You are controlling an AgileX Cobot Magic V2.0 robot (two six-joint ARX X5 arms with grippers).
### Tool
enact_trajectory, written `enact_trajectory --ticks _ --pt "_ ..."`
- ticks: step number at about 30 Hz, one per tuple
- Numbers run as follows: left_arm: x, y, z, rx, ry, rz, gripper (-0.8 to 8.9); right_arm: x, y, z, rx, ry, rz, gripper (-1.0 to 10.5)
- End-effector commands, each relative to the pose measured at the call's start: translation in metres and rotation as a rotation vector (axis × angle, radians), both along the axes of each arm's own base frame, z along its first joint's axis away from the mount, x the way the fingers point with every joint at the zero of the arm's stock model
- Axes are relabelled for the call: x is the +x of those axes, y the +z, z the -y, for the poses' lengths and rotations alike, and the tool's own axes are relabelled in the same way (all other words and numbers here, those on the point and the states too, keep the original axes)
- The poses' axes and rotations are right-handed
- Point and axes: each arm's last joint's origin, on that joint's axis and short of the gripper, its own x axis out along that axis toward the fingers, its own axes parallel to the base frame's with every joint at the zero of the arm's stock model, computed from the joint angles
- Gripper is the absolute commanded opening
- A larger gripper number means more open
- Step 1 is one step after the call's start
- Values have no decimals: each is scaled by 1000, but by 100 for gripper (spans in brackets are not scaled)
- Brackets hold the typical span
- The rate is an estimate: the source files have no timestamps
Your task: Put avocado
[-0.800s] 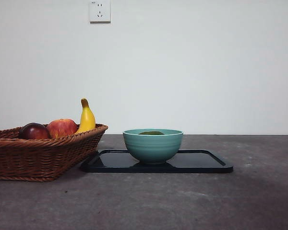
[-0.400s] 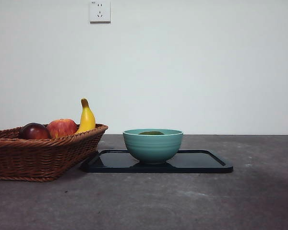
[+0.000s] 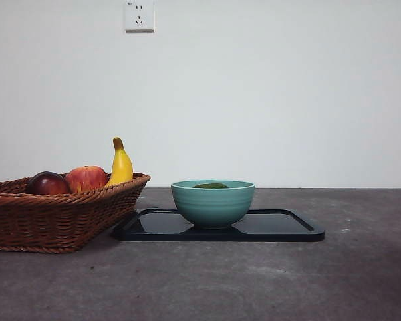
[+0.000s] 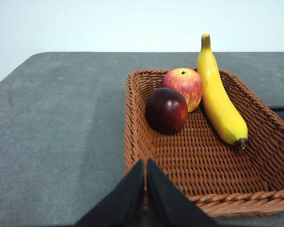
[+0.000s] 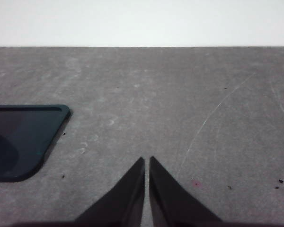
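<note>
The avocado (image 3: 211, 185) is dark olive-green and lies inside the teal bowl (image 3: 212, 204); only its top shows above the rim. The bowl stands on the black tray (image 3: 281, 226). My left gripper (image 4: 146, 163) is shut and empty, over the near rim of the wicker basket (image 4: 199, 165). My right gripper (image 5: 146, 161) is shut and empty above bare table, to the right of the tray's corner (image 5: 23, 137). Neither arm shows in the front view.
The wicker basket (image 3: 53, 214) at the left holds a dark red-purple fruit (image 4: 166, 109), a red-yellow apple (image 4: 183, 86) and a banana (image 4: 219, 101). A wall socket (image 3: 139, 15) is high on the back wall.
</note>
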Motion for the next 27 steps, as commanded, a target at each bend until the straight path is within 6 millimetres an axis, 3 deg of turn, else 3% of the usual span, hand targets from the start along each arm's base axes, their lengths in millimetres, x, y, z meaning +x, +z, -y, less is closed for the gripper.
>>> enact_trajectory --ticks 1,27 --pt "1 -8 0 -3 5 -26 7 0 -3 0 9 -8 -19 7" --pt "1 -8 0 -3 5 -26 7 0 0 0 48 -4 7 7"
